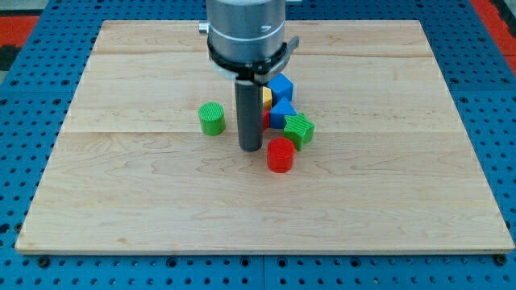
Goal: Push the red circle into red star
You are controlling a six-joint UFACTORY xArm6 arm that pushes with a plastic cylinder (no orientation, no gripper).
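Note:
The red circle (pixel 280 155) stands on the wooden board (pixel 161 201) just below the view's middle. My tip (pixel 250 149) rests on the board right beside it, on its left, a small gap apart. A sliver of red (pixel 265 119), likely the red star, shows behind the rod, up and left of the red circle; its shape is mostly hidden. A green star (pixel 298 129) touches the red circle's upper right.
Two blue blocks (pixel 280 87) (pixel 282 113) and a yellow block (pixel 266 97) cluster behind the rod, above the green star. A green circle (pixel 212 118) stands alone to the rod's left. The board lies on a blue pegboard (pixel 32 121).

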